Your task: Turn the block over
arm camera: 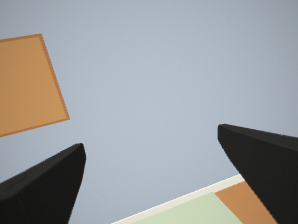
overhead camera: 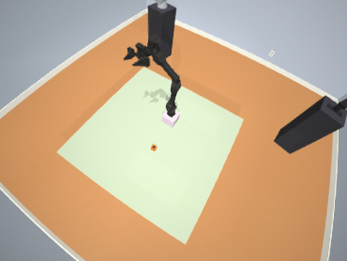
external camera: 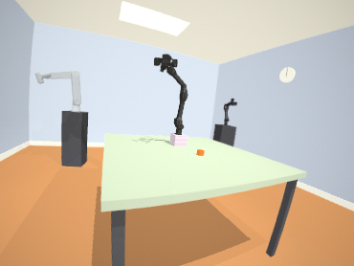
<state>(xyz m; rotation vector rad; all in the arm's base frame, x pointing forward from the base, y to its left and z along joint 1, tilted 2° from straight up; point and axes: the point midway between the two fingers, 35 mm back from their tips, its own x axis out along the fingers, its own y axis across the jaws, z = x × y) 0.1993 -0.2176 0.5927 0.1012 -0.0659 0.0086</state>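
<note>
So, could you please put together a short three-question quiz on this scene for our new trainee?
1. True or false: the tool is shut on the orange block.
2. Where does the block rest? A) on the green table B) on the orange floor C) on the pink base.
3. Fill in: the arm is raised high, with its tool ____ the block.

Key:
1. False; the fingers stand wide apart with nothing between them.
2. A
3. Far above and away from; it points toward the wall, not at the block.
</note>
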